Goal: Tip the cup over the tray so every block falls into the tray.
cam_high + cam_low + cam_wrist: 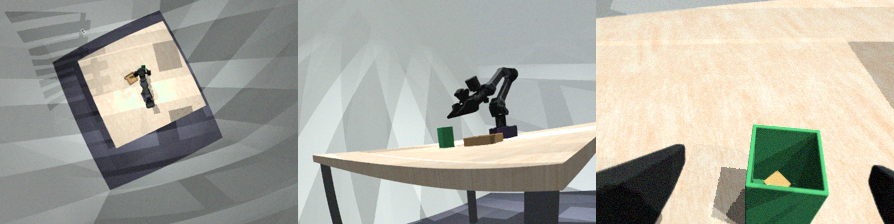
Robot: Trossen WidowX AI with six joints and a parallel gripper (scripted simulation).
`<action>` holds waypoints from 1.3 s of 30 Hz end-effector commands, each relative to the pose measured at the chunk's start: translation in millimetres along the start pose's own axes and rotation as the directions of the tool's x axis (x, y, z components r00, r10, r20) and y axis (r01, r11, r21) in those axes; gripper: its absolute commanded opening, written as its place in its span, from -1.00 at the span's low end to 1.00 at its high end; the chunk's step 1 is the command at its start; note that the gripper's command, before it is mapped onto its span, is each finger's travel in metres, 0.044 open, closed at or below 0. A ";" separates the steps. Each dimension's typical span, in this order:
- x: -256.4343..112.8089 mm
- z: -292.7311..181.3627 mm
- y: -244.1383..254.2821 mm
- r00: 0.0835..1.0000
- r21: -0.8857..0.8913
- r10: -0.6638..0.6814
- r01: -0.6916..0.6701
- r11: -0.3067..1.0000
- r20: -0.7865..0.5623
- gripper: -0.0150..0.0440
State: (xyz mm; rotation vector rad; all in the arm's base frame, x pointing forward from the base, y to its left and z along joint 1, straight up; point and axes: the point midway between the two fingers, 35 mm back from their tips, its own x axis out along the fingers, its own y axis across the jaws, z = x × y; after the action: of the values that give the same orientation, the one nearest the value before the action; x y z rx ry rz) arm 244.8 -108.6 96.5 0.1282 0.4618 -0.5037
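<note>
Black and spread wide open, the tool (142, 70) (450, 114) (774, 162) hangs above the table (132, 121) (408, 157) (696, 75), gripping nothing. The green cup (143, 67) (446, 137) (786, 206) stands upright below it, a yellowish block (777, 178) visible inside. Seen from the top, the shallow brown tray (132, 79) (483, 139) lies left of the cup, near it, while the arm's purple base (143, 96) (513, 131) sits at the near side.

Shows one green cup (143, 67) (446, 137) (783, 205), one tray (132, 79) (480, 140), and one tan block (777, 178) plainly visible; cannot tell the full block count. Also shows one arm (144, 88) (497, 77), one end effector (142, 71) (450, 114) (774, 162) with two fingers, one tabletop (124, 132) (408, 157) (696, 90), and three visible table legs (541, 207).
</note>
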 end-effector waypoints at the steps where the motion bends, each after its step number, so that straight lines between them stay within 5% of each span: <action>1: 6.6 -11.2 -0.4 1.000 -0.009 -0.004 0.004 1.000 -0.009 1.00; 39: 46.7 -54.2 -2.4 1.000 -0.009 -0.004 0.004 1.000 -0.004 1.00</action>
State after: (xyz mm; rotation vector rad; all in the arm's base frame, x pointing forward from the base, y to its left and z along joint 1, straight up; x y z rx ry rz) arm 254.4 -116.3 29.0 0.1252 0.4707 -0.5093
